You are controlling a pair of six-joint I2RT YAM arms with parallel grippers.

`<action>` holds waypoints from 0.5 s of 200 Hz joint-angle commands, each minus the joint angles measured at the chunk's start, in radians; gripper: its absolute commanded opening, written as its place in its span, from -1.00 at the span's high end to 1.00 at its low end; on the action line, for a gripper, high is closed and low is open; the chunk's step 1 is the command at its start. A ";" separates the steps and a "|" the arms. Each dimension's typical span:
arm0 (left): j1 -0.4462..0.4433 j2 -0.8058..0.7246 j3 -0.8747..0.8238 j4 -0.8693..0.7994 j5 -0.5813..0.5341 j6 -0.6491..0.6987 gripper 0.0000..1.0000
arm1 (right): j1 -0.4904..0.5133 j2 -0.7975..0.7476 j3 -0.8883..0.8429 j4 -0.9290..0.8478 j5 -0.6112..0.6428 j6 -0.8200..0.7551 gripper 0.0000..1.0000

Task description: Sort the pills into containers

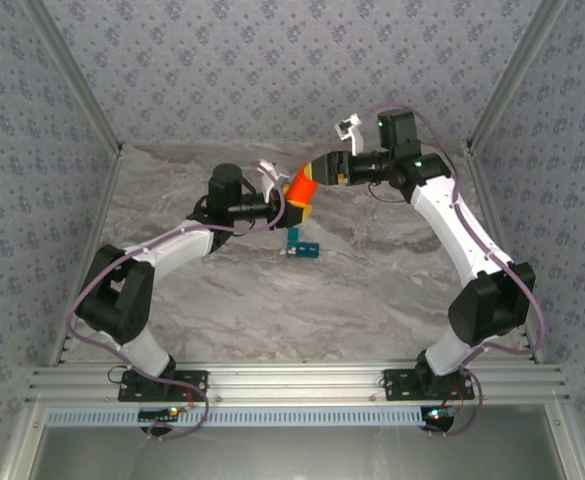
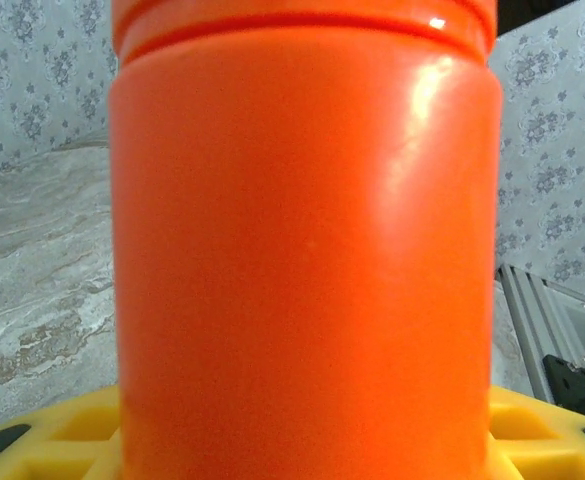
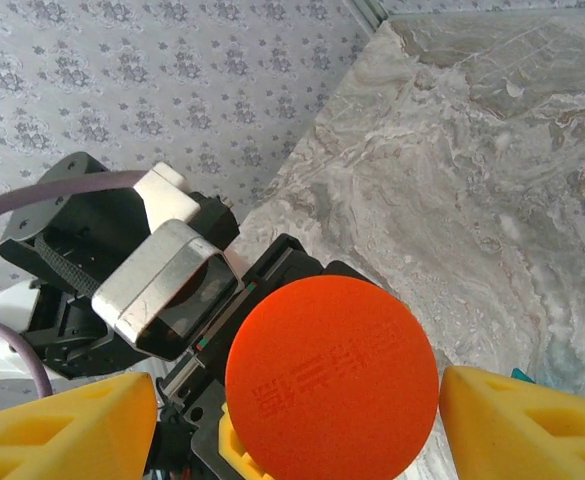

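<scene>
Centrally, box [image 1: 302, 249] seen lying on table [image 1: 372, 300], just below raised bottle [image 1: 299, 192]. Bottle clamped between left gripper [image 1: 292, 207] fingers. Cap [image 3: 332, 375] flanked by right gripper [image 1: 321, 170] fingers [image 3: 527, 425], spread apart, not gripping.

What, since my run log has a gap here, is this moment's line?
left gripper: holds orange cylindrical plastic bottle | right gripper: open astride round orange cap
</scene>
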 commanded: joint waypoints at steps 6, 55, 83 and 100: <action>0.004 0.007 0.038 0.021 0.038 -0.011 1.00 | 0.007 0.021 0.032 -0.028 0.010 -0.020 -0.50; 0.003 0.008 0.039 0.023 0.038 -0.011 1.00 | 0.010 0.036 0.034 -0.027 0.007 -0.014 -0.13; 0.004 0.011 0.043 0.022 0.037 -0.011 1.00 | 0.014 0.038 0.025 -0.022 0.006 -0.005 0.26; 0.002 0.010 0.043 0.020 0.026 -0.010 1.00 | 0.024 0.036 0.012 -0.010 0.025 0.018 0.30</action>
